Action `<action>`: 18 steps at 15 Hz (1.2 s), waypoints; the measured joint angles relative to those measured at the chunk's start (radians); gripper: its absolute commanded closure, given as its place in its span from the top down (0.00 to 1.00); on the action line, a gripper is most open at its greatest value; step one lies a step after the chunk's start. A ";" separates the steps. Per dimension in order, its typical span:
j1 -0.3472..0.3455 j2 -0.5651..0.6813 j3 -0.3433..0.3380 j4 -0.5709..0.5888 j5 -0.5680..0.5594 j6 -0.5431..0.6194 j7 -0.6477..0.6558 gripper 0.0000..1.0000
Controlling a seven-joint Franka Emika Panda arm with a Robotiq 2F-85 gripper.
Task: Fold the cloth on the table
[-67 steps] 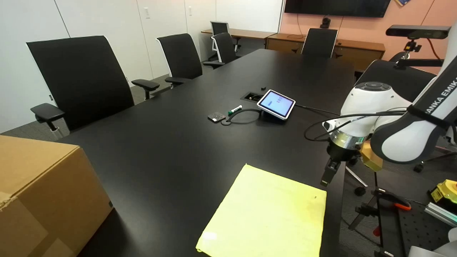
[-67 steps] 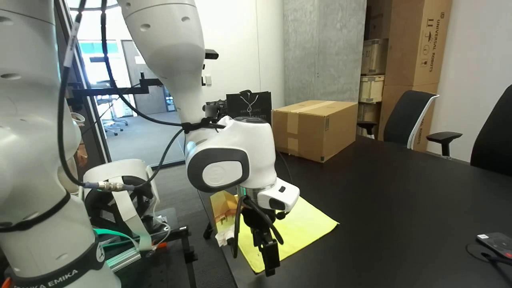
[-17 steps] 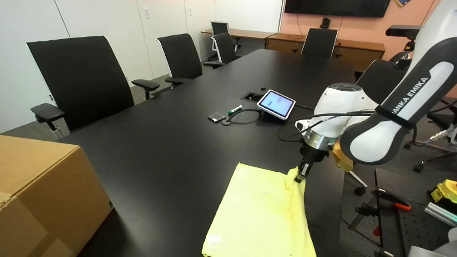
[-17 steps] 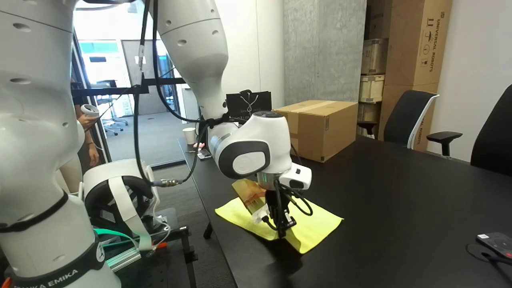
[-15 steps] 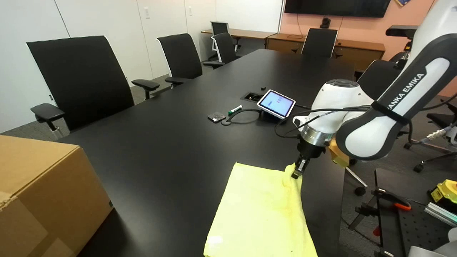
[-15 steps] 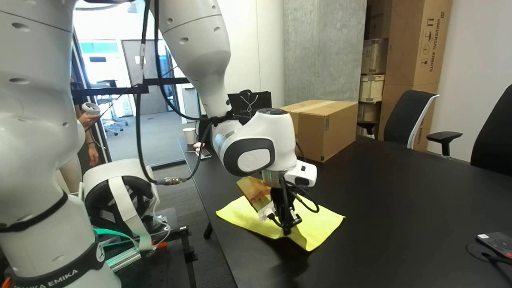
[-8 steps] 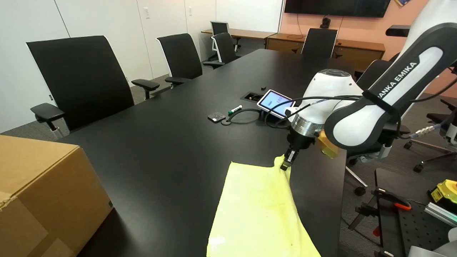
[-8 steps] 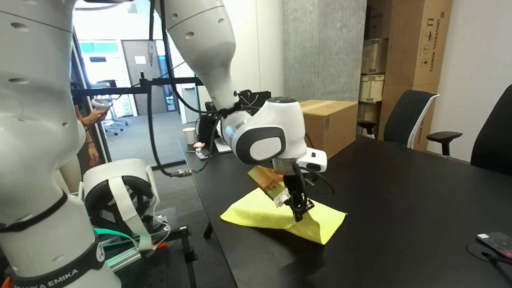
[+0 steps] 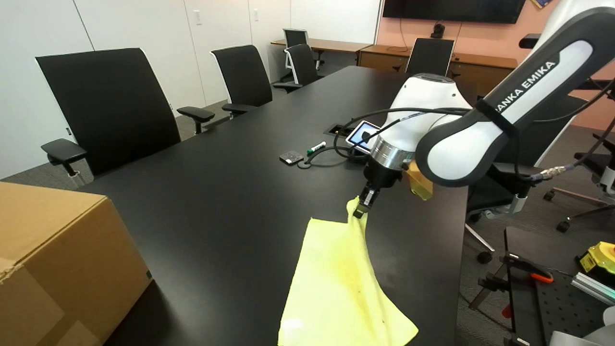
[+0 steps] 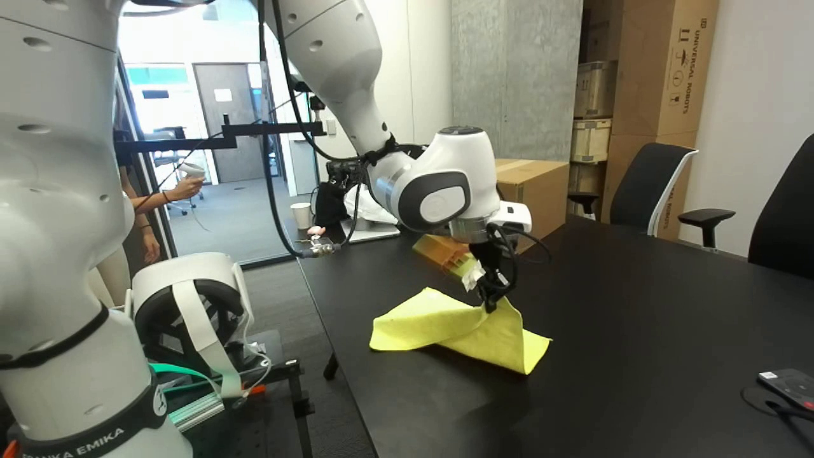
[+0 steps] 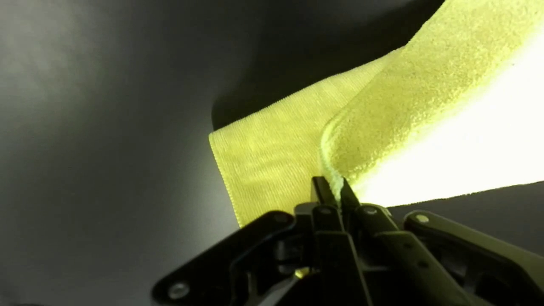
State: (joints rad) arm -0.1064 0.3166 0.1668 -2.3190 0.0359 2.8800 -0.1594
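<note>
Pinching a raised edge of the pale yellow rectangular cloth (image 11: 263, 161), the black two-fingered gripper (image 11: 332, 183) stands nearly closed; in an exterior view, a flat corner (image 9: 321, 231) lies left of the jaws on the glossy black table (image 9: 216, 230), likely the fold's direction.

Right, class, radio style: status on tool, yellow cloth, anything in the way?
Tool shut on yellow cloth. Pinched part raised, fold unfinished. Cardboard box stands apart, apparently not blocking.
</note>
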 measured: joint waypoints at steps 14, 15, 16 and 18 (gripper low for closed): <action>0.135 0.285 -0.083 0.403 -0.048 -0.085 0.039 0.56; 0.142 0.289 -0.087 0.414 -0.051 -0.090 0.042 0.62; 0.150 0.288 -0.093 0.420 -0.057 -0.098 0.047 0.71; 0.167 0.285 -0.110 0.424 -0.075 -0.117 0.056 0.84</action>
State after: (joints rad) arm 0.0607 0.6020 0.0569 -1.8949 -0.0388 2.7629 -0.1033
